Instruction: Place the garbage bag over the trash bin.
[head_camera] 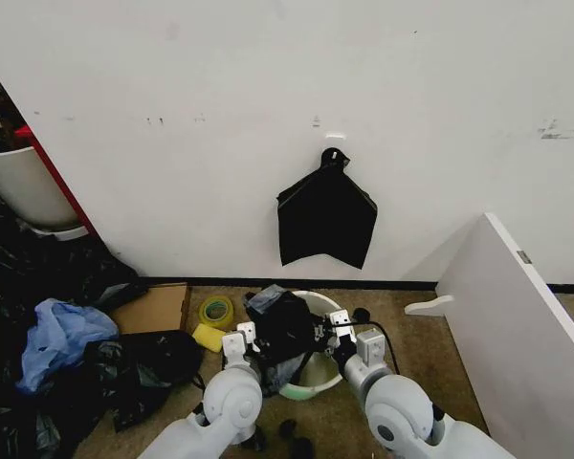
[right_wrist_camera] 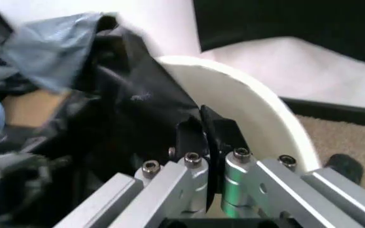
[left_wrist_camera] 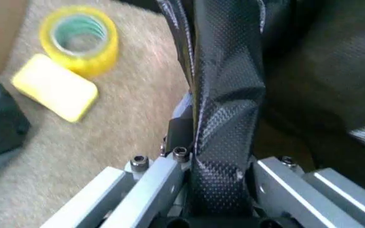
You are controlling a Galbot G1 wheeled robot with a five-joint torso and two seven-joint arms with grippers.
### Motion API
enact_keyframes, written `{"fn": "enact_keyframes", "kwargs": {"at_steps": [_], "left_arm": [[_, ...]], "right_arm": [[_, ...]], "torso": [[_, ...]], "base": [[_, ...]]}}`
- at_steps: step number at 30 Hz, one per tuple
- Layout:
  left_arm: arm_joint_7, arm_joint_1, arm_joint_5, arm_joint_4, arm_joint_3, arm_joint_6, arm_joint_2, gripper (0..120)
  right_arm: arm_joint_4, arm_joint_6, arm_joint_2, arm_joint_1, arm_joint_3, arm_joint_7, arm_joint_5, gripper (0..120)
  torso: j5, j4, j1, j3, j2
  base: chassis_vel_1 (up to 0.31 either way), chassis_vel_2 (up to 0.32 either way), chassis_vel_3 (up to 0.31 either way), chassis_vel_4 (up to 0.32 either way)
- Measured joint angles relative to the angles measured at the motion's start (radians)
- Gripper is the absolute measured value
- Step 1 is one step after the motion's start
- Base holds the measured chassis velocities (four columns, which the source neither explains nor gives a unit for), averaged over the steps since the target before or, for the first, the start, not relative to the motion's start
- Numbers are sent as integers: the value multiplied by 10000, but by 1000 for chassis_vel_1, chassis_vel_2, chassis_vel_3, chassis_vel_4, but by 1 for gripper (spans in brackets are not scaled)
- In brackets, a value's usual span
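The trash bin (head_camera: 318, 368) is a round white bucket on the carpet just in front of me. The wrinkled black garbage bag (head_camera: 282, 325) is bunched over its left and back part. My left gripper (head_camera: 244, 337) is at the bin's left side, shut on a fold of the garbage bag (left_wrist_camera: 224, 142) that runs between its fingers (left_wrist_camera: 169, 168). My right gripper (head_camera: 337, 327) is at the bin's right side. In the right wrist view that gripper (right_wrist_camera: 206, 137) is shut on the bag's (right_wrist_camera: 131, 104) edge just inside the white rim (right_wrist_camera: 258, 104).
A flat black bag (head_camera: 325, 222) hangs on the wall behind. A yellow tape roll (head_camera: 216, 311), a yellow sponge (head_camera: 209, 337) and cardboard (head_camera: 153, 308) lie left of the bin. A blue bag (head_camera: 62, 335) and dark bags pile far left. A white board (head_camera: 517, 325) leans on the right.
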Motion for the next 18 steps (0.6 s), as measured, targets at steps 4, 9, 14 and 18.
{"fn": "enact_keyframes", "kwargs": {"at_steps": [4, 9, 14, 18], "left_arm": [[221, 210, 232, -220, -325, -321, 291, 1], [611, 683, 539, -544, -621, -705, 552, 1], [1093, 1094, 933, -732, -813, -1034, 687, 1], [1357, 1295, 1071, -921, -954, -1159, 787, 1]], "right_arm": [[24, -1, -50, 42, 477, 96, 221, 0], [63, -55, -220, 301, 1007, 284, 768, 0], [-201, -140, -435, 499, 1174, 371, 1262, 0], [-503, -237, -556, 561, 1291, 367, 1458, 0]], "torso": [[-1, -2, 0, 0, 0], [-3, -1, 1, 0, -2], [-2, 0, 1, 0, -2], [-2, -1, 1, 0, -2]], "base": [[0, 0, 0, 0], [0, 0, 0, 0], [0, 0, 0, 0], [0, 0, 0, 0]]}}
